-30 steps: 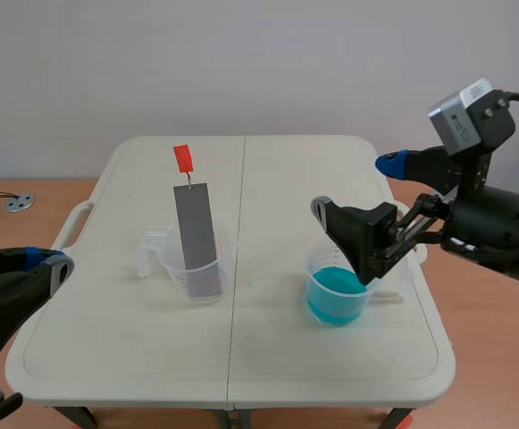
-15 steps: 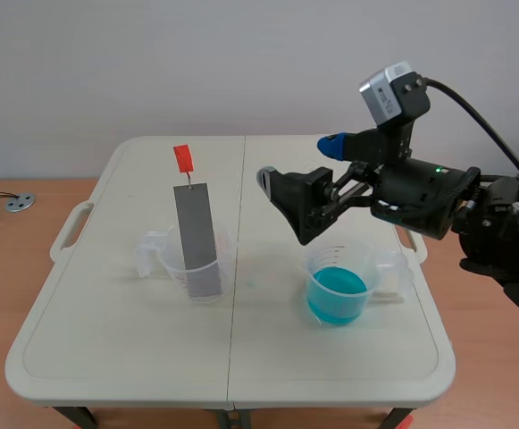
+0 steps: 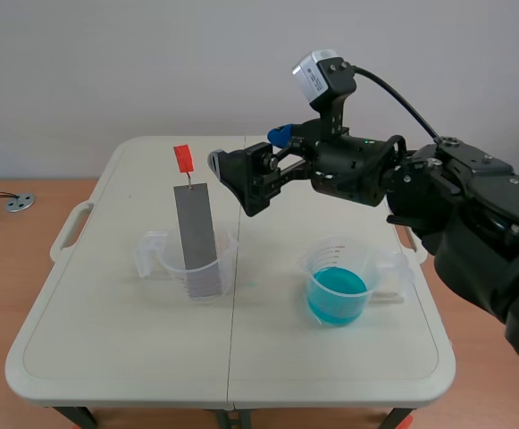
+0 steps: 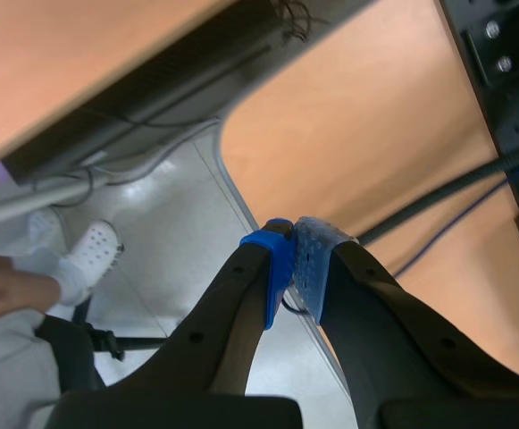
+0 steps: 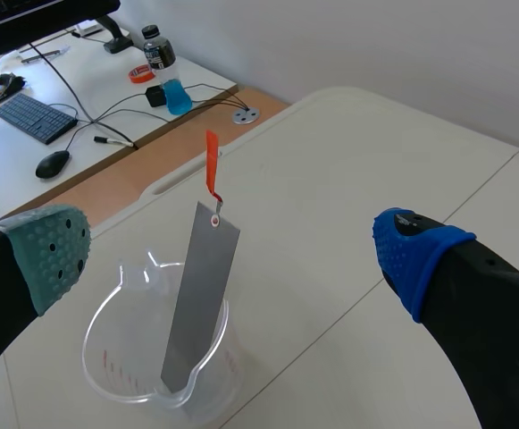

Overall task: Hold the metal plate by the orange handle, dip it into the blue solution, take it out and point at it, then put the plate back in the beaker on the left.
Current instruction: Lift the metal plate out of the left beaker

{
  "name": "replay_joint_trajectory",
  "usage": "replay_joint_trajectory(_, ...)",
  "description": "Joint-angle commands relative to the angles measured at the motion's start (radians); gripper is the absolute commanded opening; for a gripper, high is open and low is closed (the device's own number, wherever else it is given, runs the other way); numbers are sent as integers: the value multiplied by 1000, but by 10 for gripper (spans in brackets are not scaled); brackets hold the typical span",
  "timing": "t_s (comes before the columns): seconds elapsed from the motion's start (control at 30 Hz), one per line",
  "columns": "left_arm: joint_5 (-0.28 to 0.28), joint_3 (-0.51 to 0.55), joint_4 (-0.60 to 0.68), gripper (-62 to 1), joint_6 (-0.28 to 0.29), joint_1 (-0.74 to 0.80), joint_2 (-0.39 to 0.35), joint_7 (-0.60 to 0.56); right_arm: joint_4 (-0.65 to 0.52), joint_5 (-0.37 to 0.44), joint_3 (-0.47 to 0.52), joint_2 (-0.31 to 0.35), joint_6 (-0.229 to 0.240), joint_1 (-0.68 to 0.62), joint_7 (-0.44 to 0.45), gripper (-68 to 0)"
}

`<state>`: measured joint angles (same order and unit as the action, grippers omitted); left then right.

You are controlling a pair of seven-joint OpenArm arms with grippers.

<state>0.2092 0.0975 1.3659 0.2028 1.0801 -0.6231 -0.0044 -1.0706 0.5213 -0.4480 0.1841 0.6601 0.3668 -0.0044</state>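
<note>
A grey metal plate (image 3: pixel 196 234) stands tilted in a clear beaker (image 3: pixel 190 265) on the table's left half, its orange handle (image 3: pixel 182 159) at the top. The right gripper (image 3: pixel 246 159) hangs open above the table, just right of the handle and apart from it. In the right wrist view the plate (image 5: pixel 199 293) and orange handle (image 5: pixel 211 167) lie ahead, between the open gripper's (image 5: pixel 232 250) fingers, over the beaker (image 5: pixel 156 357). A beaker of blue solution (image 3: pixel 338 290) stands to the right. The left gripper (image 4: pixel 297 268) is shut on nothing, off the table over the floor.
The white folding table (image 3: pixel 107 357) has a seam down its middle. In the right wrist view a desk (image 5: pixel 27 116) with keyboard, mouse, bottle and cables lies beyond the table's edge. A person's leg and white shoe (image 4: pixel 85 255) show in the left wrist view.
The right arm has swung left from over the blue beaker to beside the orange handle. The left arm has left the scene view.
</note>
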Motion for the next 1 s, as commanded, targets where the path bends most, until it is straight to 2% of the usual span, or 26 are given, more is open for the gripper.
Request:
replay_joint_trajectory(0.0, 3, -11, 8, -594, 3, 0, 5, -6, 0, 10, 0, -13, 3, 45, 3, -12)
replay_joint_trajectory(0.43, 3, -18, -38, -594, 3, -3, 10, 2, 150, 10, -7, -136, 15, 183, -127, -12)
replay_joint_trajectory(0.77, 3, -18, -38, -594, 2, -3, 11, 1, 304, 10, -108, -223, 14, 286, -175, -12)
replay_joint_trajectory(0.97, 3, -18, -38, -594, 2, -10, 10, 2, 359, 11, -111, -262, 13, 290, -172, -12)
